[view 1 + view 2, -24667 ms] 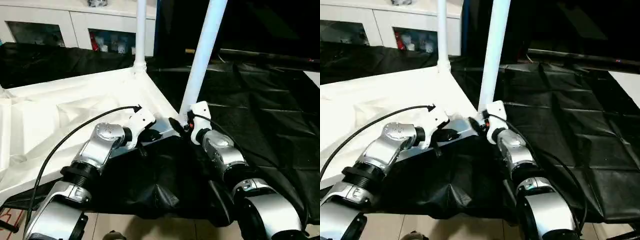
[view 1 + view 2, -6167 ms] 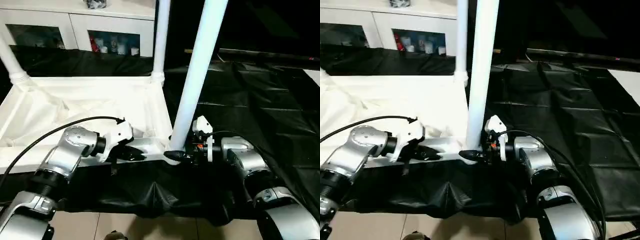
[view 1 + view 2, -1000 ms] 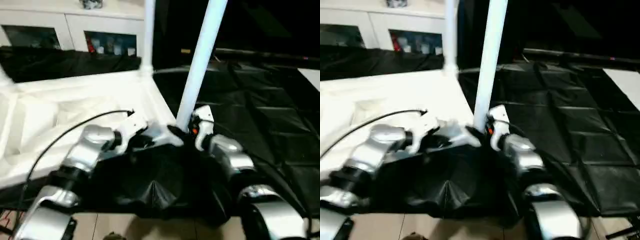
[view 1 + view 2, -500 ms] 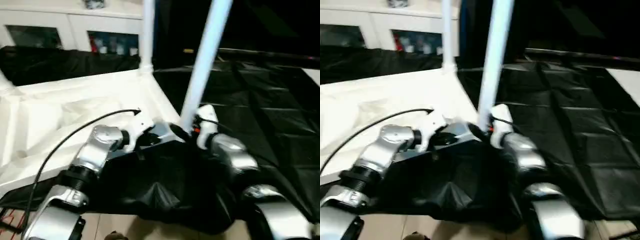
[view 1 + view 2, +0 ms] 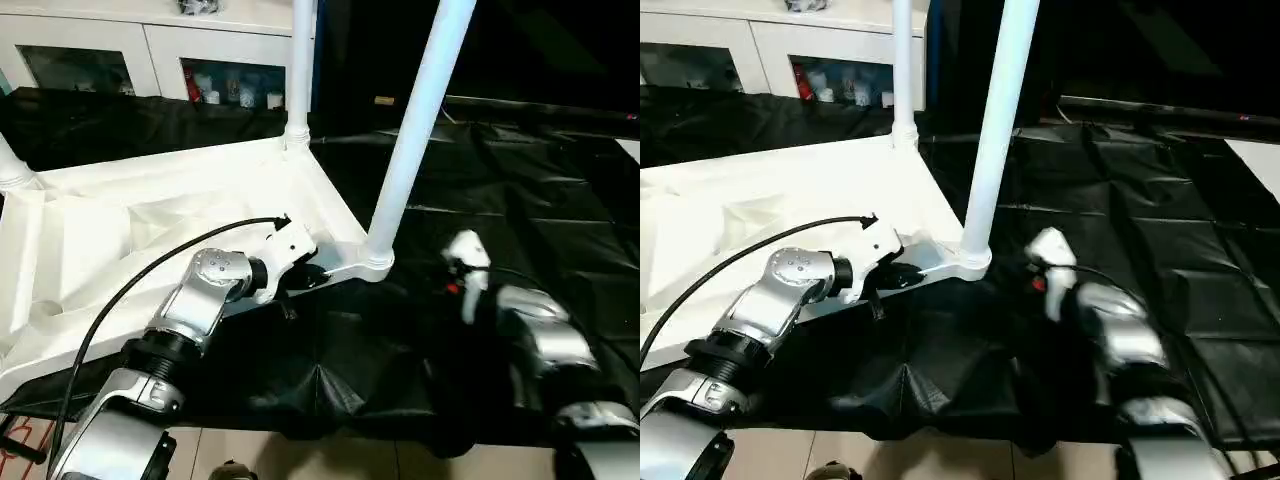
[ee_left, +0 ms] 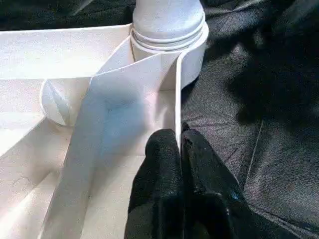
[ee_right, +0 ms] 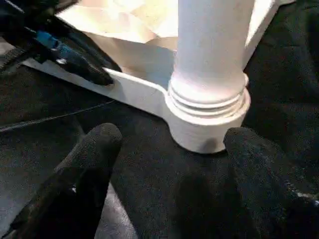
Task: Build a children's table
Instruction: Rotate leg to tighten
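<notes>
Nearest the robot, the right gripper [image 7: 164, 149] is sitting back on the black sheet [image 5: 520, 220], just beside the corner socket [image 5: 376, 262] but no longer on it. A second ago it was tucked right up against the base of the near leg [image 5: 415, 130]; now there is open sheet between them, and the fingers [image 7: 89, 164] are standing wide apart with nothing between them. The leg is standing upright in that socket with no gripper on it, its threaded collar seated on the rim.

Across on the left side, the left gripper [image 6: 178, 149] is holding exactly where it was a second ago: its two black fingers are pressed tight together, pinching the thin white rim of the tabletop [image 5: 150, 220] just short of the corner socket.

The tabletop itself is lying upside down on the black sheet, ribbed underside facing up, turned at an angle much as it was a moment back, though six seconds ago it was lying squarer to the robot.

Further off, a second leg [image 5: 299, 70] is standing upright in the far corner socket, and the base of a third leg [image 5: 12, 165] is showing at the far left corner.

Beyond it all, the white cabinet [image 5: 150, 50] with glass doors is lining the back.
</notes>
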Motion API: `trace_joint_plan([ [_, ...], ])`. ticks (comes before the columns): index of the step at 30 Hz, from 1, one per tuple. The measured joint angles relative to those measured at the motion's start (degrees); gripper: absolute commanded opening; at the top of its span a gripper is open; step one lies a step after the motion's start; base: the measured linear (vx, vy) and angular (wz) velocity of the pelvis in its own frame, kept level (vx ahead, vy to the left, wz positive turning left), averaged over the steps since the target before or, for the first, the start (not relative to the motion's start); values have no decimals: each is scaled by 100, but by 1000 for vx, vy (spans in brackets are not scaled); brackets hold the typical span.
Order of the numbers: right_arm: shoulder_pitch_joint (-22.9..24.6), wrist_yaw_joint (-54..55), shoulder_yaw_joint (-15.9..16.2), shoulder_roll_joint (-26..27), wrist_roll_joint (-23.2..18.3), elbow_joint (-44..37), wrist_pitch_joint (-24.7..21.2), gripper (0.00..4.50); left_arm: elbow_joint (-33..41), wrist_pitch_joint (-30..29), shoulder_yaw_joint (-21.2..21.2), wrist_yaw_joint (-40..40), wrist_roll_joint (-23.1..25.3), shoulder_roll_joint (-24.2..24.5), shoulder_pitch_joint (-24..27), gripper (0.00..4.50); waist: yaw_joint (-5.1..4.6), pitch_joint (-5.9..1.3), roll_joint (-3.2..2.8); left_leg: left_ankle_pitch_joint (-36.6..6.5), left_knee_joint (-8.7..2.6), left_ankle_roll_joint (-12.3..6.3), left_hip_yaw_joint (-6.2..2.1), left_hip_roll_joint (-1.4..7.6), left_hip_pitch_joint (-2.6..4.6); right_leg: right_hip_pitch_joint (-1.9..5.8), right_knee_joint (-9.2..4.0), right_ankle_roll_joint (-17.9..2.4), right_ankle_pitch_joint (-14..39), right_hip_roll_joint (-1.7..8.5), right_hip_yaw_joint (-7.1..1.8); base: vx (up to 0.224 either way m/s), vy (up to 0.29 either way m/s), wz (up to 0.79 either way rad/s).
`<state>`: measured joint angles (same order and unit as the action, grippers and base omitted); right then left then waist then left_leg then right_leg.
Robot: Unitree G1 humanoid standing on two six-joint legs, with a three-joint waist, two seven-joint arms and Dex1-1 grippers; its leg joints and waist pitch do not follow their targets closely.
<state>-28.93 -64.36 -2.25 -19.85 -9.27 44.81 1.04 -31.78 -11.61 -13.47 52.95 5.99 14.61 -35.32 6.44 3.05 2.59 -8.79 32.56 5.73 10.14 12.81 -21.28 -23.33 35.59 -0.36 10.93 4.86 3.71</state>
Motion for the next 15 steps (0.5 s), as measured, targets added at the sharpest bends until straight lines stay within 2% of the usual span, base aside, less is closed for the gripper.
trace_joint_plan([
  [8,19,216,-11,-8,-18,-188,-20,371,0,60,-20,106,-5,23,-8,0,2,1,-2,0,0,0,0,0,-2,-1,-2,0,0,0,1,0,0,0],
  [15,-18,376,-27,82,-31,-193,-19,371,257,140,-113,806,-189,310,164,0,34,2,-4,0,0,0,-2,2,-7,-1,-1,0,0,1,6,0,0,0],
])
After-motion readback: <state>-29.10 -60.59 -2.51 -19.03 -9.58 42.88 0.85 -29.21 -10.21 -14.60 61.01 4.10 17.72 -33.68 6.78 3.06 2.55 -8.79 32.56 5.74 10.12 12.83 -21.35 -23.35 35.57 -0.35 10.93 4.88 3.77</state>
